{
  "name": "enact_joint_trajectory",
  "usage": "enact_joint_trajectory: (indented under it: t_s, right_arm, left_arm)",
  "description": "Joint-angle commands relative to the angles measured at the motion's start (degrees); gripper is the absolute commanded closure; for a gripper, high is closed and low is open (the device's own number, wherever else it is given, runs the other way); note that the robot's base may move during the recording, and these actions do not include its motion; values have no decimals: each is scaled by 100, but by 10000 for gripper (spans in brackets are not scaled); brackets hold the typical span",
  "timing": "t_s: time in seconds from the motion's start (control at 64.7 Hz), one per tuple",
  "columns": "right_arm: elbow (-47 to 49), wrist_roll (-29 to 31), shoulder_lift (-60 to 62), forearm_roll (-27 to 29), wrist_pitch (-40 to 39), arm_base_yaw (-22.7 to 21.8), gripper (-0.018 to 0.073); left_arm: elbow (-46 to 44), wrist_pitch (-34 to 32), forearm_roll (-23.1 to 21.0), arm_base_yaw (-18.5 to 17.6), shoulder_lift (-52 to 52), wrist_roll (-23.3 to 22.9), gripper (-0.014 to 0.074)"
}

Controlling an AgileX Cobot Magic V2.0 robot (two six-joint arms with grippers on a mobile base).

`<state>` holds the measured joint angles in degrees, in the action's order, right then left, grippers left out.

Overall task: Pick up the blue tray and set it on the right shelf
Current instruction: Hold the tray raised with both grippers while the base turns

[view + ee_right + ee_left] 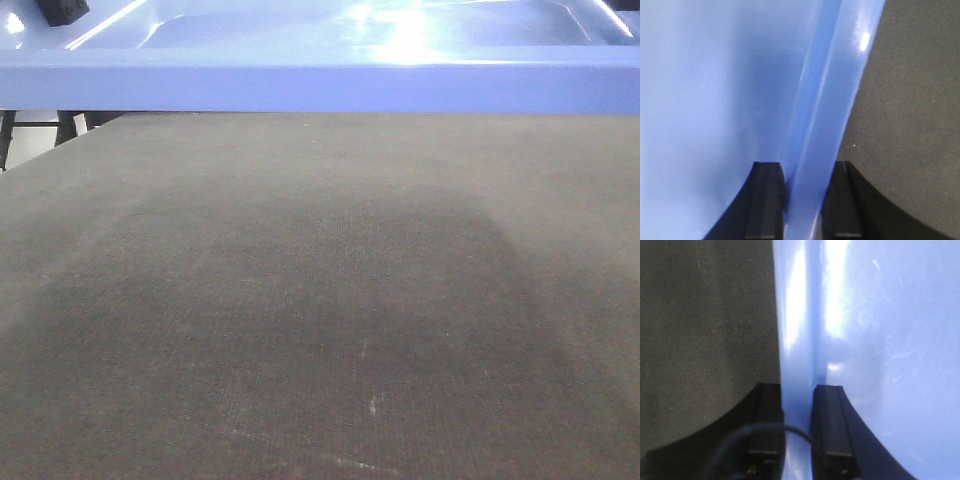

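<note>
Blue tray [320, 80] rims clamped: left pincer [798, 392], right pincer [806, 169] (table [320, 300] outside each edge)

Bright overhead light throws white glare on the glossy blue tray [400, 40]; both wrist views are soft and blurred.

Layout: tray held at both ends over the table.

Front view: the tray [320, 80] spans the whole top edge, its long side facing the camera. The table [320, 300] fills everything before and below it. Contact between the two cannot be told. Left wrist view: the left gripper [798, 395] straddles the tray's rim, one finger outside and one inside. The table lies left of the rim, the tray floor right. Right wrist view: the right gripper [802, 170] straddles the opposite rim likewise, tray floor left, table right.
</note>
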<state>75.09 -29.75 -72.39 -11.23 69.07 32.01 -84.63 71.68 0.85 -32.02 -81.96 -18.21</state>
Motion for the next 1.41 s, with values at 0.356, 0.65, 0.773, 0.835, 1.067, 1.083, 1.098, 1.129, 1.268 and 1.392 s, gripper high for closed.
enact_joint_trajectory:
  t_s: [0.356, 0.65, 0.773, 0.835, 1.067, 1.083, 1.098, 1.129, 1.268, 1.392]
  right_arm:
    - [178, 168, 171, -166, -262, 7, 503]
    - [178, 168, 171, -166, -262, 7, 503]
    - [178, 168, 171, -166, -262, 7, 503]
    - [178, 168, 171, -166, -262, 7, 503]
    - [178, 168, 171, -166, -262, 7, 503]
    - [178, 168, 171, -166, -262, 7, 503]
    - [178, 168, 171, -166, -262, 7, 503]
    - [178, 168, 171, -166, -262, 7, 503]
    - [178, 168, 171, -166, -262, 7, 503]
    - [178, 168, 171, -166, -262, 7, 503]
  left_arm:
    - [-178, 462, -3, -67, 138, 73, 645]
    - [-178, 462, -3, -67, 138, 73, 645]
    - [-178, 462, -3, -67, 138, 73, 645]
    - [-178, 462, -3, -67, 138, 73, 645]
    - [-178, 462, -3, -67, 138, 73, 645]
    - [-178, 462, -3, -67, 138, 73, 645]
    - [-178, 462, -3, -67, 138, 73, 645]
    - [-178, 462, -3, -67, 138, 73, 645]
    - [-178, 462, -3, -67, 138, 73, 645]
    - [-178, 462, -3, -67, 138, 73, 645]
